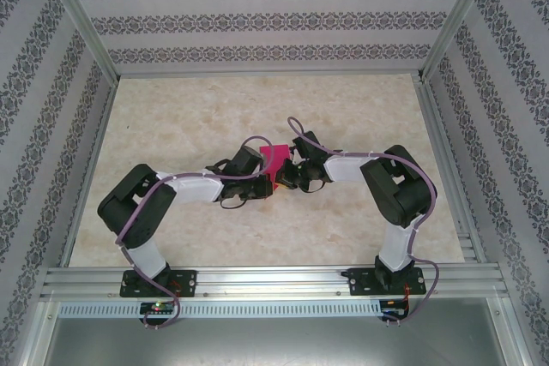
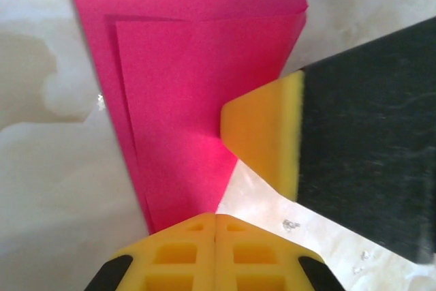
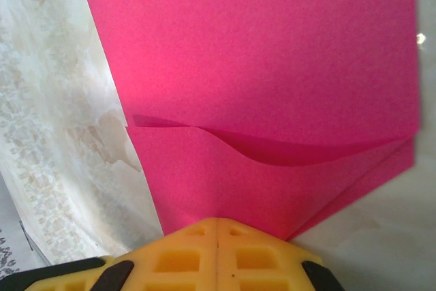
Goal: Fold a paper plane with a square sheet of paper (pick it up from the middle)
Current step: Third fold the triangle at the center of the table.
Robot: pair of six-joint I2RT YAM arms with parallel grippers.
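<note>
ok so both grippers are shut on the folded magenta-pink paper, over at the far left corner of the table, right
Not the corner: the top external view shows the folded magenta-pink paper near the middle of the beige marbled table. The left gripper and right gripper are both shut on it.

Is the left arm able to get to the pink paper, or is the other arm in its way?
Yes, it looks so: the left gripper is shut on one end of the pink paper. The right gripper pinches another part close by, but it does not seem to block the left one.
</note>
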